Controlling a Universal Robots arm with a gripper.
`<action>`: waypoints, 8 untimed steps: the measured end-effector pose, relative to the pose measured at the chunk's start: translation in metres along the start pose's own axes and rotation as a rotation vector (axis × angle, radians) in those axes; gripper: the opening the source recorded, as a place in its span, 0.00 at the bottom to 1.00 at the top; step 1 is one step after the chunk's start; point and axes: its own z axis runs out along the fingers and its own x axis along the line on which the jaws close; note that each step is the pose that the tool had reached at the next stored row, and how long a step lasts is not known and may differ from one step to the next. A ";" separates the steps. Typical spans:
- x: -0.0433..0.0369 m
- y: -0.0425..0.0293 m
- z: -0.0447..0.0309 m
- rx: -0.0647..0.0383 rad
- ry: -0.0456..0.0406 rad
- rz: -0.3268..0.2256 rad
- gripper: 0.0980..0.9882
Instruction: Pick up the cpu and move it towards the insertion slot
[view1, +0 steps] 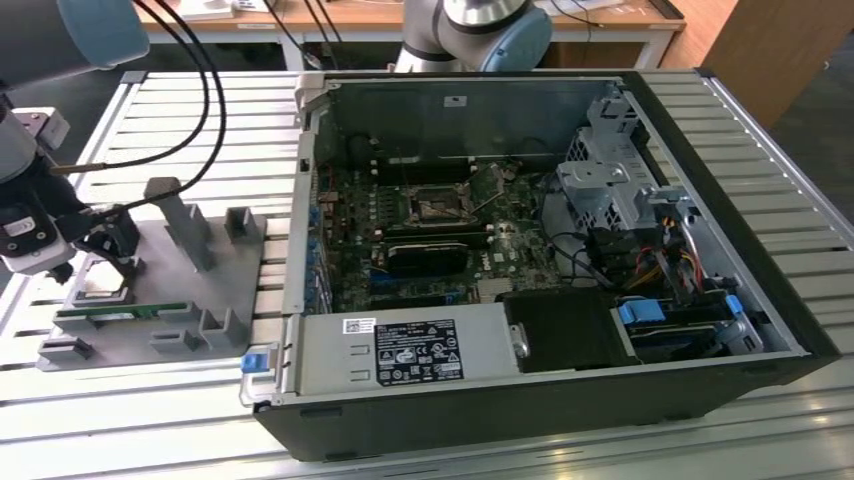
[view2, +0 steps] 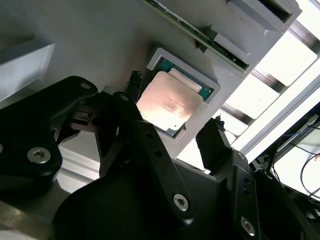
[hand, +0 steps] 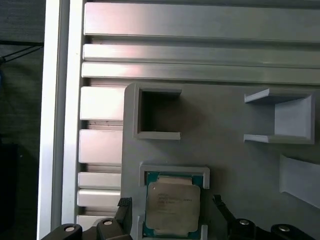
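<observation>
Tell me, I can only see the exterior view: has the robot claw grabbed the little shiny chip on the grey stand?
Observer: No. In the second wrist view the cpu lies flat inside its grey pocket, not lifted.
Operator: Is the claw squeezing it?
Observer: No. In the first wrist view the gripper is open, with its fingers on either side of the pocket, apart from the chip.
Operator: What does the chip look like up close?
Observer: In both wrist views its top is shiny silver, with a green edge showing around it.
</observation>
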 end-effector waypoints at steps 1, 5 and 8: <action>0.0000 0.0004 0.0010 0.000 0.0000 0.000 0.70; -0.0001 0.0014 0.0050 0.004 0.0000 0.000 0.70; -0.0001 0.0018 0.0081 0.012 0.0001 0.000 0.70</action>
